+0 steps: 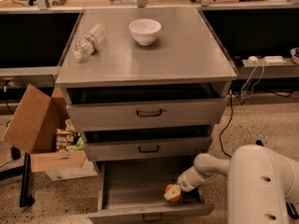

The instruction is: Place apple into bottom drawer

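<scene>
1. A grey desk (187,50) w/ three drawers is seen in the middle of the view.
2. The bottom drawer (135,183) is seen pulled out toward the camera. Its small dark handle is seen on the front, at the picture's lower edge.
3. The apple (172,198) is found inside the bottom drawer, at the picture's R side, near the front wall. It is red-orange.
4. The apple is held by the gripper (173,192), which is closed narrow around it. Whether the apple touches the drawer floor can't be told.
5. The gripper is carried by a white arm (208,164) that is reached in from the R, down over the drawer's R edge.
6. The robot's big white body (264,185) is seen at the lower R corner.
7. The top drawer (107,115) & the middle drawer (187,148) are seen above, each w/ a black handle. Both are stuck out a bit, w/ dark gaps above them.
8. A white bowl (145,31) is set upright on the desk, near the back.
9. A clear plastic bottle (88,41) is laid on its side on the desk, L of the bowl & apart from it.
10. An open cardboard box (32,120) w/ packets in it is seen on the floor, L of the desk.
11. A white power strip (266,59) w/ cables is seen at the R, beside the desk.
</scene>
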Tool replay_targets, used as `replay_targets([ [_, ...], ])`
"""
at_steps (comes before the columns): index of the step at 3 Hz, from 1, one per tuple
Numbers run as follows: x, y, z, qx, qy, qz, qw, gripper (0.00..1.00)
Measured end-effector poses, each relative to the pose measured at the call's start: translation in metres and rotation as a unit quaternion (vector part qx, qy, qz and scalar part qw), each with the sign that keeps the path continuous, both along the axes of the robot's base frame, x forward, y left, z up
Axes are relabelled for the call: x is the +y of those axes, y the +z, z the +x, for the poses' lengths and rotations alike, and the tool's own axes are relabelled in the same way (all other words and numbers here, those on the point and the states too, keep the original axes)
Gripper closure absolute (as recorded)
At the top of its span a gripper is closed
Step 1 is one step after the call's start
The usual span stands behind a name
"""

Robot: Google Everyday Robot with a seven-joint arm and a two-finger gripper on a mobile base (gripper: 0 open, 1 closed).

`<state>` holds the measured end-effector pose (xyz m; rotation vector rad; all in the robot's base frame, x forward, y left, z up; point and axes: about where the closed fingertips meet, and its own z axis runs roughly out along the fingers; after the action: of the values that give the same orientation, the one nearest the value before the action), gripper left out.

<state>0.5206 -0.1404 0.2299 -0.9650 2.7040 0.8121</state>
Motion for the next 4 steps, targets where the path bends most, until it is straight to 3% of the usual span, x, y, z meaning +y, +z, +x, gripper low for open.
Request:
replay_targets([
  [3, 0.009, -0.036, 0.019, 0.034, 0.006, 0.018, 0.9992, 0.31],
  [4, 0.012, -0.043, 0.019, 0.042, 0.009, 0.026, 0.9987, 0.01],
])
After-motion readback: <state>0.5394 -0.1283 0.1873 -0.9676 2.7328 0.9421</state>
